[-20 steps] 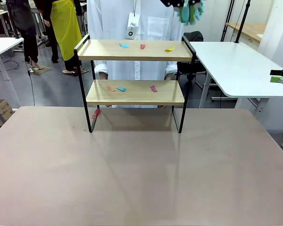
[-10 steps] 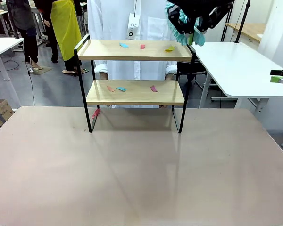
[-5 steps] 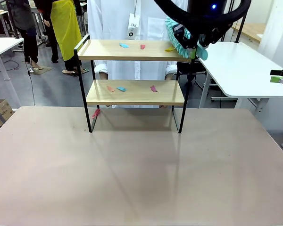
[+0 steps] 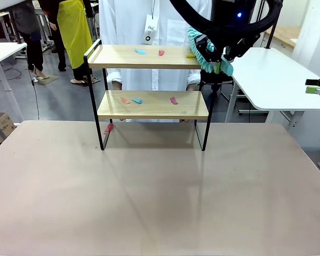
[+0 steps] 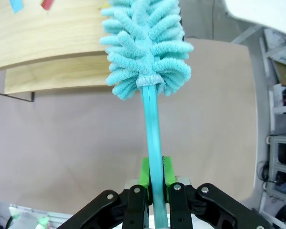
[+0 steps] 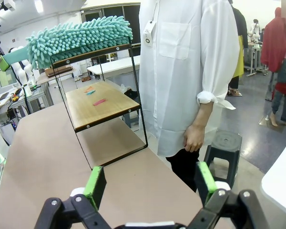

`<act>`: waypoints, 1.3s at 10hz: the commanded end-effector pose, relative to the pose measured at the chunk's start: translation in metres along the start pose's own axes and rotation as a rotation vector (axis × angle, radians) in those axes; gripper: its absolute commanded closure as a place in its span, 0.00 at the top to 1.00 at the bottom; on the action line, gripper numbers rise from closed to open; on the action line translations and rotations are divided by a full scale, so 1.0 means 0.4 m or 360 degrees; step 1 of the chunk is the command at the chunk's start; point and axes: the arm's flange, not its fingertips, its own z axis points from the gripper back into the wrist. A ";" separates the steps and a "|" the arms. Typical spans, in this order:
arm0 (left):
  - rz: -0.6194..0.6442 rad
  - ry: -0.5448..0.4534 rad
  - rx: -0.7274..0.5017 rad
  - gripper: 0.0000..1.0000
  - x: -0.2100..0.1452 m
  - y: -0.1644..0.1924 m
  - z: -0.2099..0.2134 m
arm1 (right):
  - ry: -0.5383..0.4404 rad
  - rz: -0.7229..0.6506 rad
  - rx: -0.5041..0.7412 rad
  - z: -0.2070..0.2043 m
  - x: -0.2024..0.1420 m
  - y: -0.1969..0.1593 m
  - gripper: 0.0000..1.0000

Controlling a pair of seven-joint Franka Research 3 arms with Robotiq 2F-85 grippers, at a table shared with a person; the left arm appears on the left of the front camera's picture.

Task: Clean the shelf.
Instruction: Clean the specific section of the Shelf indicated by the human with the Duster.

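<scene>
Shelf (image 4: pixel 152 57) is standing at the table's (image 4: pixel 160 202) far side. Left fingers (image 5: pixel 144 171) are clamping the duster (image 5: pixel 145 43) at its top board's right end; right fingers (image 6: pixel 95 185) are hanging released. Sweeping low is probably risking snagging a side rail (image 4: pixel 92 48), tipping the shelf.

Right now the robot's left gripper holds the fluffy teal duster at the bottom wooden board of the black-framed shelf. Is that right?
Not quite. The left gripper does hold the fluffy teal duster, but at the right end of the top wooden board of the shelf, not the bottom board. The front view shows it.
</scene>
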 end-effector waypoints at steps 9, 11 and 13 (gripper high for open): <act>0.0037 0.0070 0.0084 0.13 0.048 0.139 0.031 | -0.0005 0.0004 0.0003 -0.004 0.005 0.004 1.00; 0.0036 0.0105 0.0114 0.13 0.051 0.172 0.021 | -0.0005 0.0004 0.0003 -0.004 0.005 0.004 1.00; 0.0036 0.0117 0.0170 0.13 0.056 0.200 0.016 | -0.0005 0.0004 0.0003 -0.004 0.005 0.004 1.00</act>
